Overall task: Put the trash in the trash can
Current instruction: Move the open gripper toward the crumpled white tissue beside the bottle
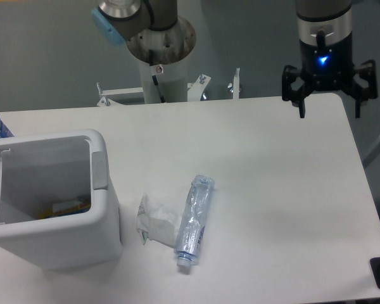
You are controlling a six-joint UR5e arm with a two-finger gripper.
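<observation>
Nearest the camera, the crushed clear bottle [194, 221] lies flat on the table [272, 190], cap end toward the front edge, long axis running roughly front to back w/ a slight tilt. Touching its left side is the crumpled white wrapper [153, 225], wedged btwn the bottle and the trash can [82, 244]. The bin sits at front left, mouth open to the top, some yellowish scraps visible at the bottom inside; its flap [99, 170] is open at the left side. Farther back, at the far right corner of the table, the gripper [329, 113] hovers above the surface w/ fingers spread wide, holding nothing, well apart from both pieces. Judging from this, no piece is binned yet, so the step in hand looks like the approach for a first pick. Next move prob. calls for travel toward the front-left, lowering over one piece, and lining the fingers across the bottle's narrow width or over the wrapper w/o nudging the other, since they touch.
</observation>
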